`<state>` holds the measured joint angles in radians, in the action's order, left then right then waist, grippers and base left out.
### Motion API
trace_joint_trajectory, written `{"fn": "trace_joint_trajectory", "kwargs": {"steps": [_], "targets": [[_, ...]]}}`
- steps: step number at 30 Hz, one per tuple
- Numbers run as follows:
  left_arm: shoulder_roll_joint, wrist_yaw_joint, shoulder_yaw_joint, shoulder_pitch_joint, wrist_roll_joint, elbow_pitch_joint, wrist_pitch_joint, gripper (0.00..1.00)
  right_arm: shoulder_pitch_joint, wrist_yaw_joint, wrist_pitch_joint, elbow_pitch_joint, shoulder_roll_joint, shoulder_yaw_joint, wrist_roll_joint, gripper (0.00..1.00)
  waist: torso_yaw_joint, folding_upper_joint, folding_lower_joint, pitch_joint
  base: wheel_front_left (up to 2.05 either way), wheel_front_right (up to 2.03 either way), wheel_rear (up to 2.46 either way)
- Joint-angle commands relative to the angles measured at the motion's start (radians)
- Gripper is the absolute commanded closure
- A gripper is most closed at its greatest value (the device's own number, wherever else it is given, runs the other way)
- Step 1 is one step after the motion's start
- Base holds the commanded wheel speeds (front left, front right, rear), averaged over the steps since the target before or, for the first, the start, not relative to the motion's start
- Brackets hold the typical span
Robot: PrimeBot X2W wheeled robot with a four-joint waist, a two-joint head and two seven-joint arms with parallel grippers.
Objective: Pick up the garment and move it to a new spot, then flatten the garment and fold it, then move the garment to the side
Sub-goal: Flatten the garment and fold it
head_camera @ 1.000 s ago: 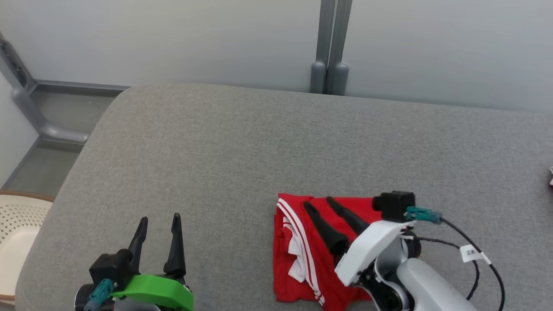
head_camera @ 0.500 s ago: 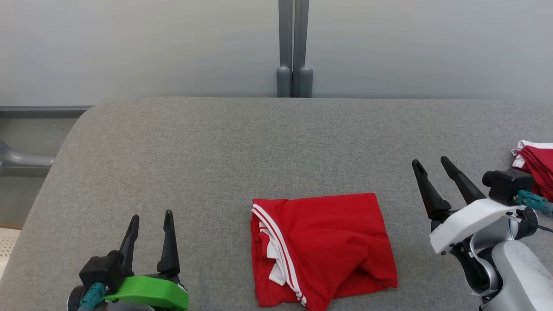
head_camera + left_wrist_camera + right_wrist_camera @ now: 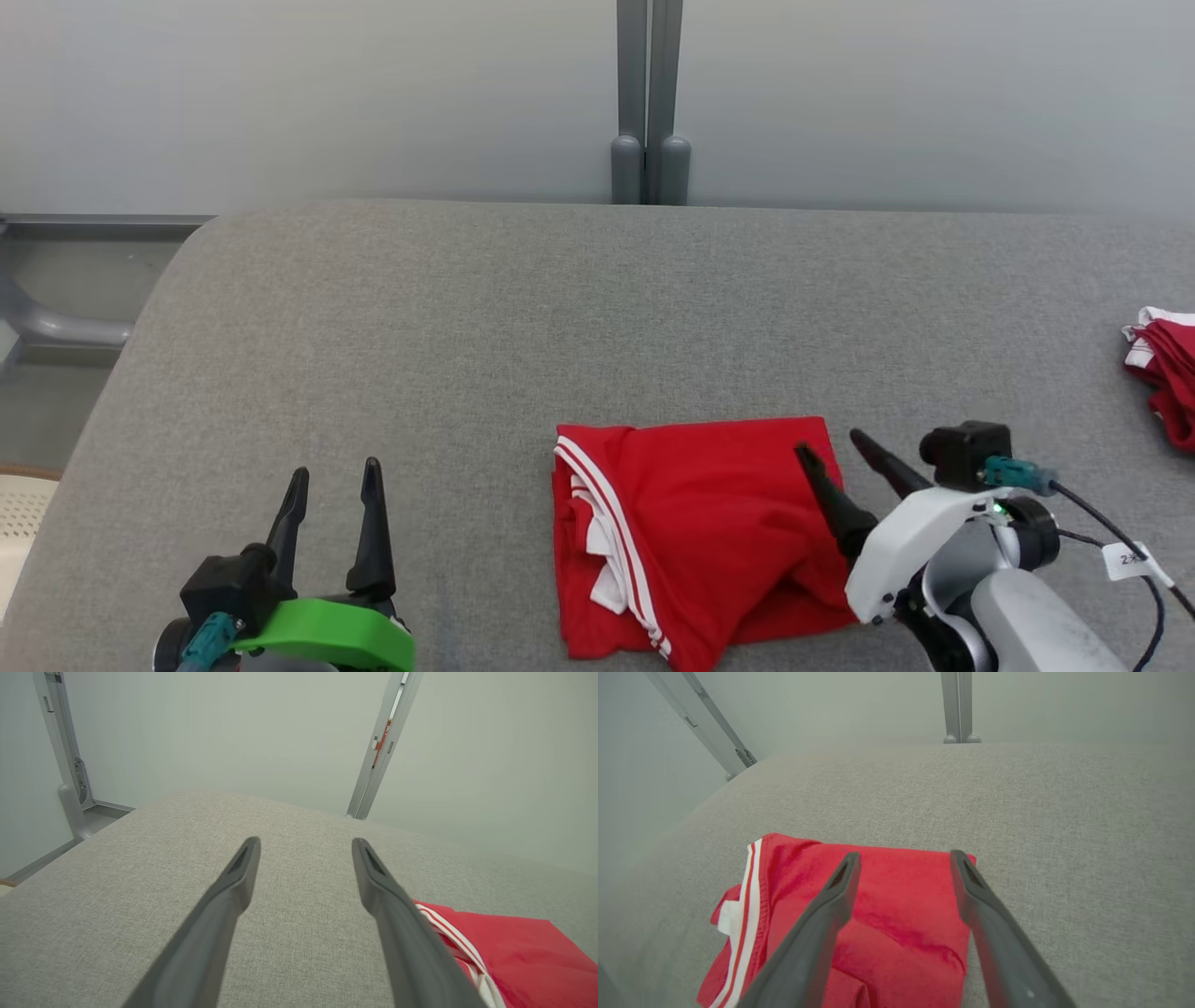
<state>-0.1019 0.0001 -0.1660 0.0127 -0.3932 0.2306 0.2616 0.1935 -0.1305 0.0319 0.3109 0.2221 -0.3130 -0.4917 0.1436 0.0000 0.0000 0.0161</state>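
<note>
Right gripper [image 3: 829, 442] is back at the red garment [image 3: 691, 532]. Half a second ago it stood well off the garment's right side; now its fingertips sit at the garment's far right corner. The head camera has also shifted a little in that time, so part of the apparent shift is the view's. The garment's outline reads the same across both pictures: a rough folded rectangle, white-striped hem along its left side, lying on the grey padded surface [image 3: 467, 327]. Judgement: flattening and folding look finished, and this return looks like the approach for a brief tidying pinch at the garment's corner. Right fingers stand wide apart and hold nothing. In the right wrist view the inner finger lies over the red cloth near its far edge, and the outer finger runs along the garment's right border, its tip just at the corner. Whether either one presses the cloth I cannot tell. Left gripper [image 3: 336, 468] has not moved: well to the garment's left, fingers apart, empty. A second red garment [image 3: 1162, 373] lies far to the right of the folded one.
</note>
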Motion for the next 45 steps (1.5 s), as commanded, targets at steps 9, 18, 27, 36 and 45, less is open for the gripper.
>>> {"fn": "trace_joint_trajectory", "kwargs": {"steps": [9, 18, 27, 36, 45], "targets": [[0.006, -0.007, 0.001, 0.019, 0.005, 0.014, 0.003, 0.00, -0.014, 0.000, 0.069, 0.144, -0.055, -0.136, -0.056, 1.00, 0.063, 0.0000, 0.0000, -0.012, 0.00, 0.00, 0.00], [0.010, -0.009, 0.004, 0.028, 0.006, 0.022, 0.003, 0.00, 0.001, 0.000, 0.053, 0.222, -0.098, -0.304, -0.143, 1.00, 0.093, 0.0000, 0.0000, -0.017, 0.00, 0.00, 0.00], [0.013, -0.006, 0.019, 0.014, 0.014, 0.002, 0.003, 0.00, 0.066, 0.000, -0.067, 0.216, -0.057, -0.372, -0.206, 0.59, 0.069, 0.0000, 0.0000, -0.013, 0.00, 0.00, 0.00], [0.017, -0.006, 0.036, 0.006, 0.027, -0.030, 0.003, 0.00, 0.119, 0.000, -0.202, 0.167, 0.027, -0.263, -0.166, 0.00, 0.017, 0.0000, 0.0000, -0.018, 0.00, 0.00, 0.00], [0.027, -0.016, 0.071, -0.016, 0.050, -0.081, 0.003, 0.00, 0.097, 0.000, -0.282, 0.018, 0.089, -0.065, -0.051, 0.00, -0.060, 0.0000, 0.0000, 0.004, 0.00, 0.00, 0.00]]}}
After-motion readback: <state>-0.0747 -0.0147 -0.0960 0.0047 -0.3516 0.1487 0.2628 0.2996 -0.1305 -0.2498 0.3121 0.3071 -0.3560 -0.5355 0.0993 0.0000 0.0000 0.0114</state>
